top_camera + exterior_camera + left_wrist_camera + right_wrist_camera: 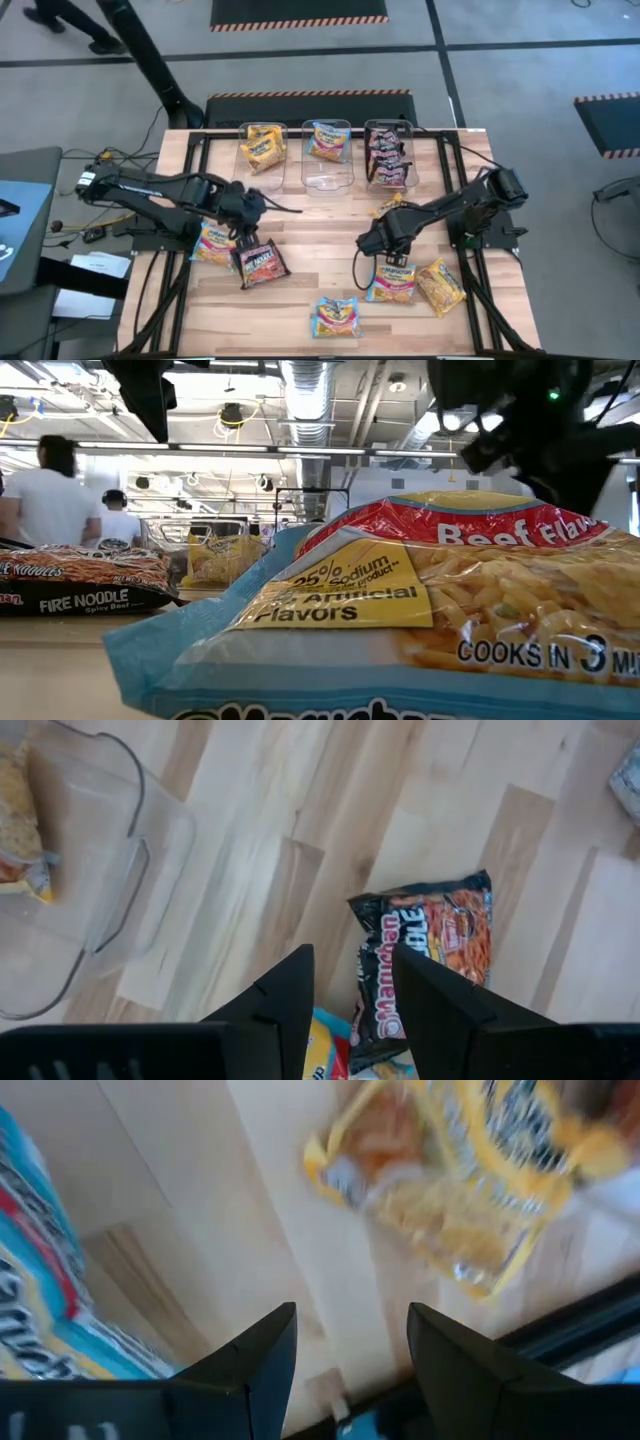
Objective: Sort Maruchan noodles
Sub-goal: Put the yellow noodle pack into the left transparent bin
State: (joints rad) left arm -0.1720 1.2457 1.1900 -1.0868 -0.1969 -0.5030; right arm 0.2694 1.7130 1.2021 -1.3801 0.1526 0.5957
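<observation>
Ramen packets lie flat on the wooden table. My left gripper [245, 236] hangs open over a black-red packet [260, 263] [430, 955], beside a light blue packet [212, 243]. My right gripper [381, 244] is open above bare wood [350, 1320], between a light blue packet [392, 281] [40, 1280] and a yellow-orange packet [450, 1190]. More loose packets: yellow-orange [440, 286], light blue [338, 316]. In the low view the light blue packet [400, 610] fills the front and the black-red one [80, 585] lies at the left.
Three clear bins stand along the far edge: the left one [263, 150] holds yellow-orange packets, the middle one [328, 165] a light blue packet, the right one [388, 155] black-red packets. A dark frame rail [460, 200] borders the table. People stand in the room behind [55, 500].
</observation>
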